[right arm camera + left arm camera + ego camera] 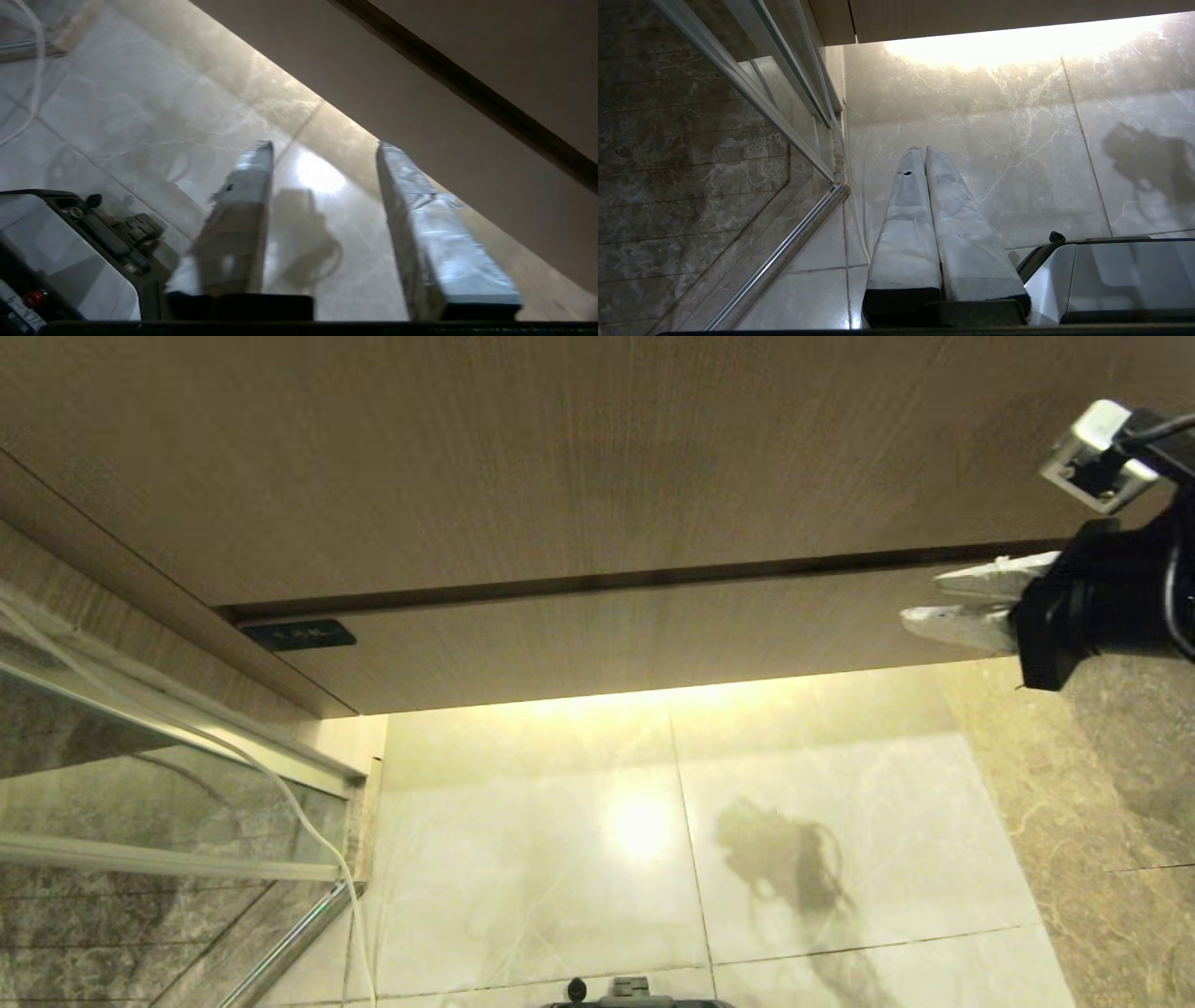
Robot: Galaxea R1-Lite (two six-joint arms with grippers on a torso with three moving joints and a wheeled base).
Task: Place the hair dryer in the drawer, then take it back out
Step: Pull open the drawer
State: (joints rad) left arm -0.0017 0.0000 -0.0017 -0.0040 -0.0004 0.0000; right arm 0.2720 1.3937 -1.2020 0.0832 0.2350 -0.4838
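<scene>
Before closed drawer (pixel 597 639), right hand (pixel 934 602) half-open, empty.

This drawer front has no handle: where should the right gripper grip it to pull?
Probably the lower edge of the drawer, from underneath: the front is flat, and that edge hangs free above the floor. The dark gap along its top looks too narrow. The right gripper, fingers open, is at its right end.

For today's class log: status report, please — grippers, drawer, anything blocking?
Right gripper open, empty, at the shut light wood-grain drawer. Left gripper shut, parked over the floor. Hair dryer unseen. Nothing blocking.
</scene>
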